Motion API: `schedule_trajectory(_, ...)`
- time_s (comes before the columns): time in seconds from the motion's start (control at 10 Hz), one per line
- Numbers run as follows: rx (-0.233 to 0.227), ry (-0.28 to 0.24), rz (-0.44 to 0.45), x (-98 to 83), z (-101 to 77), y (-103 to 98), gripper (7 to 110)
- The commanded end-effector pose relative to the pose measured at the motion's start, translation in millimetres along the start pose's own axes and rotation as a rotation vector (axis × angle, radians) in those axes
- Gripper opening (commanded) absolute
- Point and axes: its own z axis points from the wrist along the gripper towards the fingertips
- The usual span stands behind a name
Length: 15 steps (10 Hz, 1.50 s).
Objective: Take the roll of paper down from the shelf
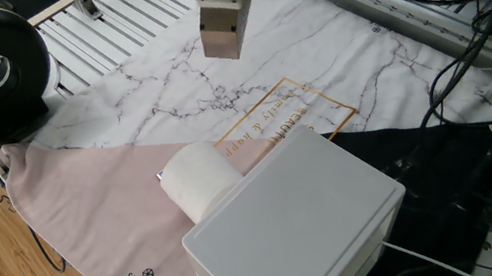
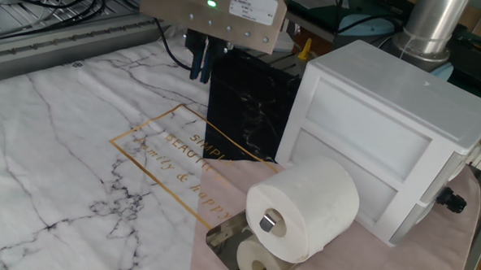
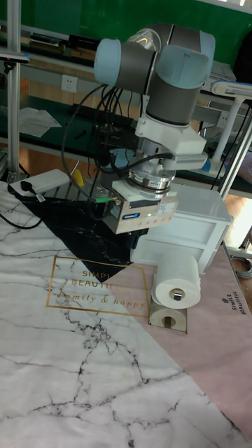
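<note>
legibly, "simple beautiful" marks the pink cloth [image 1: 99, 225] below the roll of paper [image 1: 200, 178].

A pale grey box [image 1: 294, 228] sits at the near edge of the table, overlapping a pink cloth [image 1: 87, 217], a black cloth [image 2: 251, 102] and a marble-patterned mat [image 1: 214, 72].

A marble-print cloth [image 1: 168, 96], a pink cloth [image 1: 87, 217] and a black cloth [image 1: 435, 176] cover the table, bearing a grey box [image 1: 292, 226].
</note>
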Motion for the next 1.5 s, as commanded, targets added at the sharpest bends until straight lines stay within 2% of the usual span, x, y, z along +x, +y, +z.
schedule_trajectory(0.0, -0.024, -0.076, -0.095, -20.2, 0.4, 13.0, 7)
schedule_trajectory(0.1, -0.048, -0.073, -0.1, -20.0, 3.3, 24.9, 7)
schedule_trajectory(0.2, -0.047, -0.042, -0.143, -12.4, 4.5, 26.5, 7)
schedule_trajectory(0.3, -0.022, -0.015, -0.176, -6.3, 6.0, 22.1, 7)
schedule_trajectory(0.5, -0.006, -0.023, -0.109, -10.1, 10.0, 28.6, 7)
schedule_trajectory(0.8, -0.026, -0.048, -0.056, -16.3, 10.8, 36.0, 7)
schedule_trajectory(1.0, -0.02, -0.042, -0.081, -14.9, 11.5, 35.0, 7)
schedule_trajectory(1.2, -0.001, -0.017, -0.093, -8.9, 14.4, 33.4, 7)
schedule_trajectory(1.4, 0.037, 0.034, -0.075, 3.2, 17.1, 30.2, 7)
